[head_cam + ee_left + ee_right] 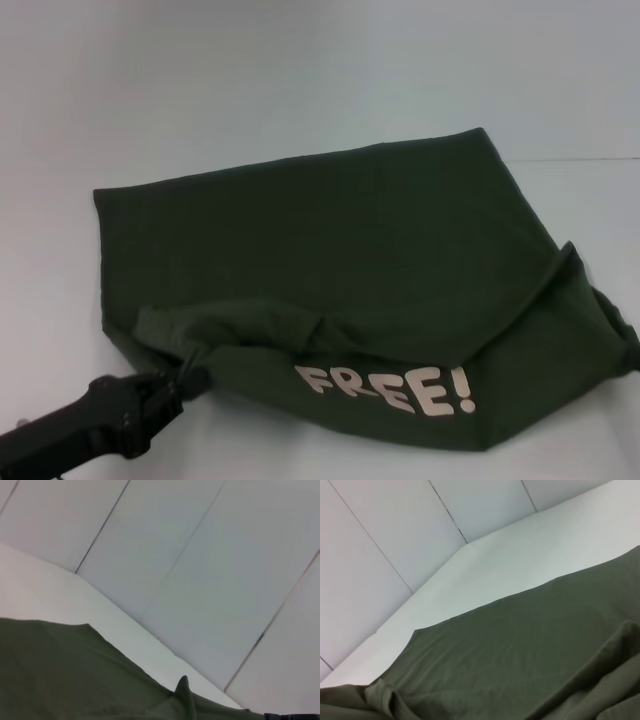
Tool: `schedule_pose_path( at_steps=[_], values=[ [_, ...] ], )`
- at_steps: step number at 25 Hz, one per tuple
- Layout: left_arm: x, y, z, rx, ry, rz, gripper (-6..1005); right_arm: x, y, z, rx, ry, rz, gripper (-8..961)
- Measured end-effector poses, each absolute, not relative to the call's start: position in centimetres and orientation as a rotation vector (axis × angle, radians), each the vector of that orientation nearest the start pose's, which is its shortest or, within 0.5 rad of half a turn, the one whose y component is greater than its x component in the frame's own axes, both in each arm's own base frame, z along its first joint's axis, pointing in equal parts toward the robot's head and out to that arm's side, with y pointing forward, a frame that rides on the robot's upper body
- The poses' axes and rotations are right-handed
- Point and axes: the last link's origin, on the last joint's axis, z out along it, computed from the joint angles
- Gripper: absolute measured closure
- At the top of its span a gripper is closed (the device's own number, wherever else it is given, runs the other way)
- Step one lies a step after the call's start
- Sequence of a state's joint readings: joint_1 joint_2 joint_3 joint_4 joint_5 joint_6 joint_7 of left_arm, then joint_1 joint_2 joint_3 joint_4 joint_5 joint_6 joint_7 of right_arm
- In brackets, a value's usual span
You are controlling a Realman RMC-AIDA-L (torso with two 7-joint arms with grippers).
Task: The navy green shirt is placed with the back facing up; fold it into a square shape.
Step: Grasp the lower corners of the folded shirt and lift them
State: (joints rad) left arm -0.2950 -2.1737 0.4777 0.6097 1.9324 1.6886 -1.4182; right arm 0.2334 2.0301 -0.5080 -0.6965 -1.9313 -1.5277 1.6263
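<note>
The navy green shirt (350, 260) lies spread across the white table, plain back up. Its near edge is turned over, so the cream letters "FREE!" (385, 388) show. My left gripper (183, 380) is at the near left, shut on a bunched corner of the cloth. At the picture's right edge the cloth is gathered to a point where a dark sliver of my right gripper (631, 356) holds it. The left wrist view shows a pinched peak of the shirt (184, 692). In the right wrist view the shirt (520, 650) has a bunched fold at one corner.
The white table (250, 90) extends well beyond the shirt at the back and left. Pale panelled walls (210, 570) rise behind the table's far edge, and they show in the right wrist view too (380, 535).
</note>
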Motion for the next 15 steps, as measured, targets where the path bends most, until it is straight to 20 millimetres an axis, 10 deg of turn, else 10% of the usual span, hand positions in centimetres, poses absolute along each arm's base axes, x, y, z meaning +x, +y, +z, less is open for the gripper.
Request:
schedule_pose_path(
  at_steps=[15],
  values=[
    [-32.5, 23.4, -0.3, -2.383, -1.121, -0.994, 930, 37.3, 20.5, 4.8, -2.249, 1.255, 0.818, 944]
  ],
)
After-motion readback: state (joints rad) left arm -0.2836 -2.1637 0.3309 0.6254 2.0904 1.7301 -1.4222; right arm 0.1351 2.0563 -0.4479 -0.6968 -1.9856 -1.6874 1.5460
